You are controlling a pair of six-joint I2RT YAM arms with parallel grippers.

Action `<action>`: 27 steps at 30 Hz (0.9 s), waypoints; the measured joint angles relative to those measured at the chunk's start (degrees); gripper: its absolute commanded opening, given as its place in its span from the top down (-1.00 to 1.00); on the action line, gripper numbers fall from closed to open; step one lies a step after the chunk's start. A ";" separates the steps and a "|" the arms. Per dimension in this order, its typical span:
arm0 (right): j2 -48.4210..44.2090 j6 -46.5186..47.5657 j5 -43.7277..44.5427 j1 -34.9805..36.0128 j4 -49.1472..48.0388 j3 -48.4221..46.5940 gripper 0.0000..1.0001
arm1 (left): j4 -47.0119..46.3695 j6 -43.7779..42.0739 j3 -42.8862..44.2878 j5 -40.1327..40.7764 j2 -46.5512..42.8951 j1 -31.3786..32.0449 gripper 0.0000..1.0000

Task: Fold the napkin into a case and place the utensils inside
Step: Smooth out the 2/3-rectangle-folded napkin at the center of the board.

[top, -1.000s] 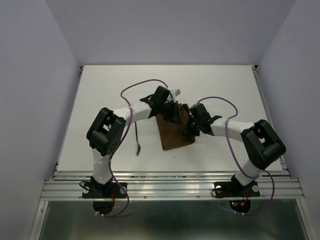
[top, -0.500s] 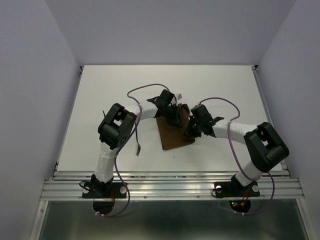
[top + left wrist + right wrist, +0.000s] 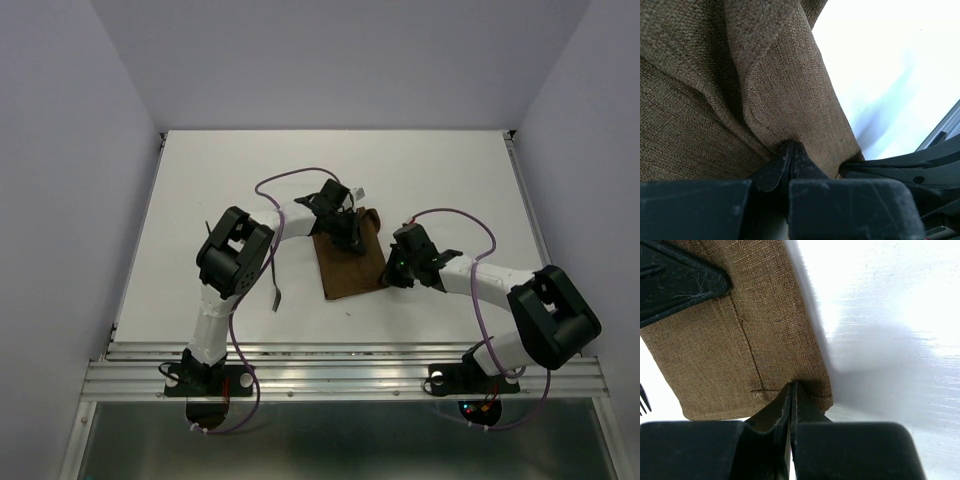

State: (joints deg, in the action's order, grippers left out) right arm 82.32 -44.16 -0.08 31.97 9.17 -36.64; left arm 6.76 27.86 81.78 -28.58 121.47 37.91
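The brown napkin (image 3: pixel 350 268) lies folded into a narrow oblong at the middle of the table. Near its middle my left gripper (image 3: pixel 345 233) is shut on a puckered fold of the cloth (image 3: pixel 785 100), fingertips together (image 3: pixel 790 146). My right gripper (image 3: pixel 392 272) is shut at the napkin's near right corner (image 3: pixel 765 330), its tips (image 3: pixel 792 386) touching the flat cloth near the hem. One thin dark utensil (image 3: pixel 274 278) lies on the table left of the napkin. Its tines (image 3: pixel 644 402) show at the left edge of the right wrist view.
The white table (image 3: pixel 450 180) is bounded by a metal rail (image 3: pixel 340 352) along its near edge. The left arm's elbow (image 3: pixel 236 255) hangs over the utensil's far end. The left gripper's black finger (image 3: pixel 680 280) shows at the upper left of the right wrist view.
My right gripper has slid toward the near right corner of the napkin and its arm has swung outward. The left elbow has moved right; the left gripper stays on the cloth.
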 measured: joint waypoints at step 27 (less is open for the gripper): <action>2.58 2.80 5.84 -0.02 7.45 -8.81 0.98 | -0.20 -1.05 0.00 -0.76 0.09 -0.02 1.00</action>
State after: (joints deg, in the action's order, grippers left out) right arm 84.90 -41.36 5.76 31.94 16.62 -45.45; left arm 6.57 26.81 81.78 -29.34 121.56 37.89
